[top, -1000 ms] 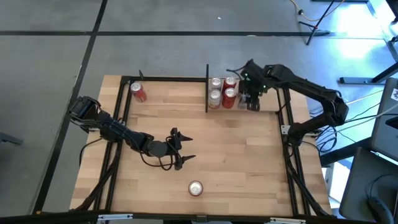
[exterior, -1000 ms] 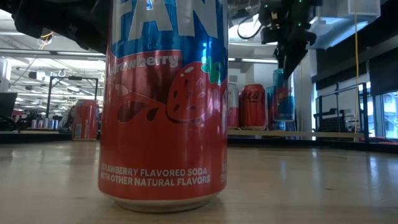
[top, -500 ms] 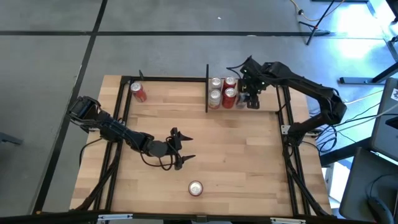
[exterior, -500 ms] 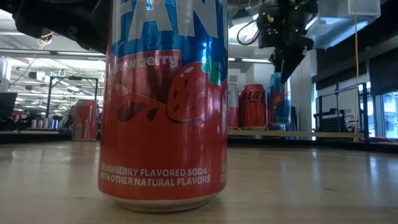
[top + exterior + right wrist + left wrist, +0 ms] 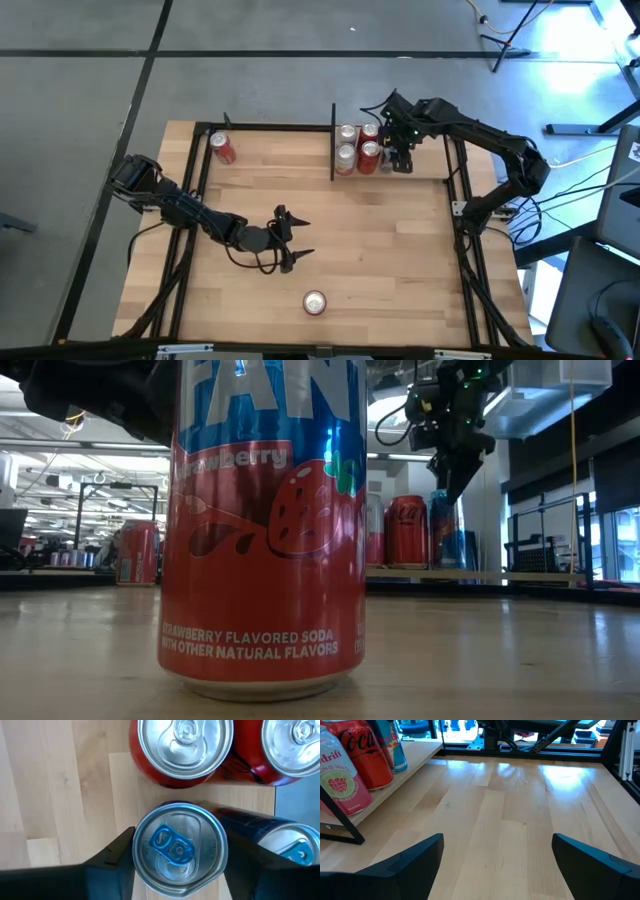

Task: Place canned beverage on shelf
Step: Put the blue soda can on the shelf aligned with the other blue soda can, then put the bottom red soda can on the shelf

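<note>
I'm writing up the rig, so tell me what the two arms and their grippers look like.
Both arms are dark, jointed and slim, with black cables looped alongside. The left gripper has two black pointed fingers. The right gripper is also black, and green indicator lights glow on that arm's wrist.

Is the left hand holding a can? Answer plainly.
No: the left hand hangs open over bare table, nothing between its fingers.

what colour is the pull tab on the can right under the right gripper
Blue, on a silver can top; the right wrist view shows it best.
</note>
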`<action>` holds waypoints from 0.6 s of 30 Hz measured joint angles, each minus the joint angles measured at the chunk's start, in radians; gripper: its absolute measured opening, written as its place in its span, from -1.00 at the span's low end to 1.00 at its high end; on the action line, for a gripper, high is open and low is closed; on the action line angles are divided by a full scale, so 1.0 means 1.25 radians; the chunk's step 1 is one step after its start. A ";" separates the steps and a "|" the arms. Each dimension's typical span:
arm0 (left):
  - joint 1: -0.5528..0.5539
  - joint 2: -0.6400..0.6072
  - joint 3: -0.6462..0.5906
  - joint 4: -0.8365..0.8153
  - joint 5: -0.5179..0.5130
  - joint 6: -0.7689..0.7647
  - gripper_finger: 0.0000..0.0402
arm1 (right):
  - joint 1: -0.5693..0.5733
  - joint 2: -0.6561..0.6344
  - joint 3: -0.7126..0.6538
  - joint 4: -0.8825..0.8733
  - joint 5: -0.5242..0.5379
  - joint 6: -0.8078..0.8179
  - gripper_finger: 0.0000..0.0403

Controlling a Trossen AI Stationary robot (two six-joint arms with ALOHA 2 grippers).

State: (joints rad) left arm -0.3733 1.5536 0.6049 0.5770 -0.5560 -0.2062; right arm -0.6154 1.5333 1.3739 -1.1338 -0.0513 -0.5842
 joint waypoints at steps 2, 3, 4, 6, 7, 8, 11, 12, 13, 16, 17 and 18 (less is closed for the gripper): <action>0.000 0.000 0.000 0.000 0.000 0.000 0.80 | 0.000 -0.002 -0.001 0.001 -0.002 0.002 0.16; 0.000 0.000 0.000 0.000 0.000 0.000 0.80 | 0.000 -0.003 -0.002 0.000 -0.001 0.003 0.25; 0.000 0.000 0.000 0.000 0.000 0.000 0.80 | 0.000 -0.004 -0.002 0.000 0.000 0.005 0.34; 0.000 0.000 0.000 0.000 0.000 0.000 0.80 | 0.000 -0.008 -0.002 0.001 0.006 0.014 0.51; 0.000 0.000 0.000 0.000 0.000 0.000 0.80 | 0.000 -0.013 -0.002 -0.001 0.015 0.018 0.58; 0.000 0.000 0.000 0.000 0.000 0.002 0.80 | 0.001 -0.018 0.000 -0.007 0.025 0.020 0.65; 0.000 0.000 0.000 0.002 0.000 0.005 0.80 | 0.015 -0.020 0.034 -0.050 0.035 0.022 0.80; 0.000 0.000 0.000 0.002 0.000 0.005 0.80 | 0.020 -0.020 0.053 -0.071 0.034 0.022 0.83; 0.000 0.000 0.000 0.002 0.000 0.005 0.80 | 0.028 -0.020 0.075 -0.097 0.034 0.027 0.87; 0.000 0.000 0.000 0.002 0.000 0.005 0.80 | 0.066 -0.021 0.149 -0.138 0.014 0.083 0.92; 0.000 0.000 0.000 0.002 0.000 0.005 0.80 | 0.082 -0.021 0.169 -0.144 -0.007 0.111 0.94; 0.000 0.000 0.000 0.005 0.000 0.004 0.80 | 0.098 -0.021 0.186 -0.146 -0.035 0.139 0.94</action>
State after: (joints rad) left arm -0.3733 1.5536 0.6048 0.5836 -0.5560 -0.2013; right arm -0.4931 1.5066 1.6061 -1.3164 -0.0944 -0.4110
